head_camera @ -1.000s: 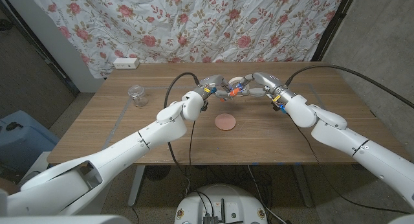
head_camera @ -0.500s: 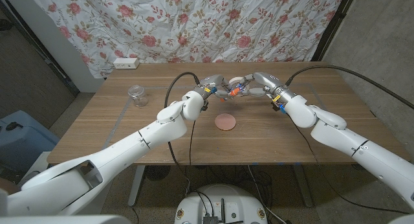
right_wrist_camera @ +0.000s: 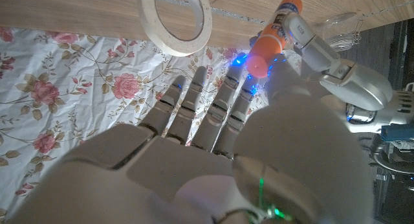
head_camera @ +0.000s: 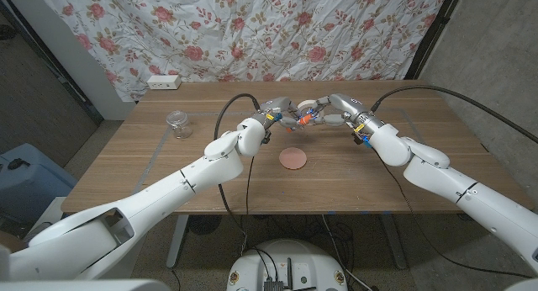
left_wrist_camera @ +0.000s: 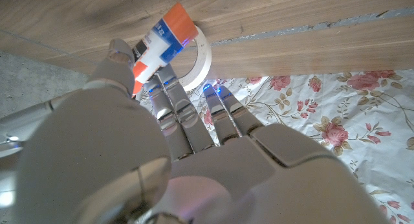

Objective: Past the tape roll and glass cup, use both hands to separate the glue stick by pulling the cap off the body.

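Note:
The glue stick (head_camera: pixel 304 117), white and blue with orange ends, hangs above the far middle of the table between my two hands. My left hand (head_camera: pixel 277 113) pinches one end between thumb and fingers, seen close in the left wrist view on the glue stick (left_wrist_camera: pixel 163 43). From the other side my right hand (head_camera: pixel 334 108) grips the orange cap end (right_wrist_camera: pixel 262 52). My left hand (right_wrist_camera: pixel 330 62) also shows in the right wrist view. The cap sits on the body. Just behind the hands, the tape roll (head_camera: pixel 309 103) stands on its edge. The glass cup (head_camera: pixel 177 123) stands far to the left.
A round pinkish disc (head_camera: pixel 293 158) lies on the wooden table (head_camera: pixel 378 182) in front of the hands. A white power strip (head_camera: pixel 163 82) sits at the table's back left edge. A flowered curtain (head_camera: pixel 252 30) hangs behind the table.

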{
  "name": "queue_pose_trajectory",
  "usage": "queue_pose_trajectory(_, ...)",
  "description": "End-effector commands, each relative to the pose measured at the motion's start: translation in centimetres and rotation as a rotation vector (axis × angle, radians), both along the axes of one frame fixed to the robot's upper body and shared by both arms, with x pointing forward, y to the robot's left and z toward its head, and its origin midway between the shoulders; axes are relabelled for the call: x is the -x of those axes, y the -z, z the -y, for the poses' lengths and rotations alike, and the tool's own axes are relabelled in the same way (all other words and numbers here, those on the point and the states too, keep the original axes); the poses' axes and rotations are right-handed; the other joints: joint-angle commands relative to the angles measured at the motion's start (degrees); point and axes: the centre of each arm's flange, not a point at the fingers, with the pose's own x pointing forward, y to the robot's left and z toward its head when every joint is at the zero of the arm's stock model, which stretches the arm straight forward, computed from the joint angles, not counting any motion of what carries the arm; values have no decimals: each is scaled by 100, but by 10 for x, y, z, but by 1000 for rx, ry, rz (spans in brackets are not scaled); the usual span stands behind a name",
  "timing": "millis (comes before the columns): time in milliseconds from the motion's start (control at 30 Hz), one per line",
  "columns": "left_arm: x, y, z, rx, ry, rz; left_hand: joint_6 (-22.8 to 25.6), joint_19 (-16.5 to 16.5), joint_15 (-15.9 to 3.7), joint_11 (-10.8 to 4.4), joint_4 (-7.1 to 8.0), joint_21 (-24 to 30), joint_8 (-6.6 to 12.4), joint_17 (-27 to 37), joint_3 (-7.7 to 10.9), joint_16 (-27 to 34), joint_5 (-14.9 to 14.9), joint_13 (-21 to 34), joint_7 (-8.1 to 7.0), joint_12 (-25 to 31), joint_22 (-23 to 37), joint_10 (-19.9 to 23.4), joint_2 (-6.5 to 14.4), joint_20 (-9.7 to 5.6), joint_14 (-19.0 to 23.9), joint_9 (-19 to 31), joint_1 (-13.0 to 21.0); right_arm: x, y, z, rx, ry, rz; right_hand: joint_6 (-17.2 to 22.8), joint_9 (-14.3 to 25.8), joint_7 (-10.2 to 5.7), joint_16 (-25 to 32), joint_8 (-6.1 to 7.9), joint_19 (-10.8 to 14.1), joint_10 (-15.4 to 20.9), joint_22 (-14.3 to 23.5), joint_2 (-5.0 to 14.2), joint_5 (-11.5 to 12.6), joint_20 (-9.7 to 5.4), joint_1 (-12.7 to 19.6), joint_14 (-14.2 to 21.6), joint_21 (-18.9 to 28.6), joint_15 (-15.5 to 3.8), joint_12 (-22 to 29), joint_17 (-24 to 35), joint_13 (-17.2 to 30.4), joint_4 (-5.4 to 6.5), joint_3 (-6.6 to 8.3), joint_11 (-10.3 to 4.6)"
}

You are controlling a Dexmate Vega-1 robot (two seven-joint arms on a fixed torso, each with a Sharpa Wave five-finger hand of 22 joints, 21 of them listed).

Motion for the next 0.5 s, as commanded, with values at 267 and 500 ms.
queue_pose_trajectory(267,0,1,0,-2,-8,-4,109,-39,-787,-24,20,-29,20,-1,4,-7,32,15,-8,27,4,60,144,-363,-10,21,92,-2,0,3,-10,-30,-1,221,-83,32,144,77,228,221,9,139,-15,-78,305,165,18,-972,88,46,120,5,-80,10)
queue_pose_trajectory(500,0,1,0,-3,-6,0,108,-40,-788,-23,20,-28,20,-2,0,-8,33,15,-11,27,4,62,147,-361,-12,21,93,-3,-1,3,-6,-34,-13,278,-130,43,166,77,246,245,8,179,-32,-118,379,168,2,-989,77,41,131,21,-130,14)
